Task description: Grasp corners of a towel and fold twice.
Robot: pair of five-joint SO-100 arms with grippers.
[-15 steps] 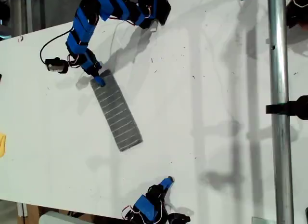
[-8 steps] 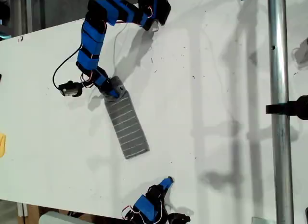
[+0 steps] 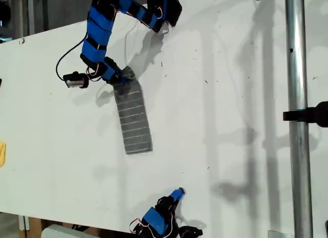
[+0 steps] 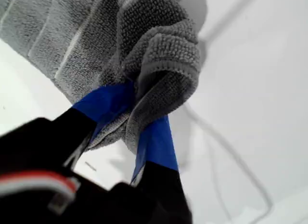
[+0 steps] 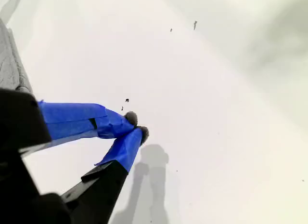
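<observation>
The towel [image 3: 133, 117] is a grey, white-striped cloth lying as a long narrow folded strip on the white table [image 3: 230, 94], towards the exterior view's upper left. My first gripper [image 3: 123, 77] is shut on the strip's far end. In the first wrist view the blue fingers of my first gripper [image 4: 132, 118] pinch bunched layers of the towel [image 4: 144, 50]; the corners are buried in that bunch. My second gripper [image 3: 179, 192] rests near the table's front edge, away from the cloth. Its fingertips touch with nothing between them [image 5: 137, 126], and an edge of the towel [image 5: 9, 65] shows beside it.
A vertical metal pole [image 3: 297, 115] with a black clamp [image 3: 313, 114] stands at the exterior view's right. A small yellow thing [image 3: 2, 153] lies at that view's left edge. A black cable [image 3: 64, 53] loops beside the first arm.
My first gripper has carried the towel's far end towards the exterior view's right and slightly back. The strip was dragged along and now lies closer to straight up and down. The second arm stayed still.
</observation>
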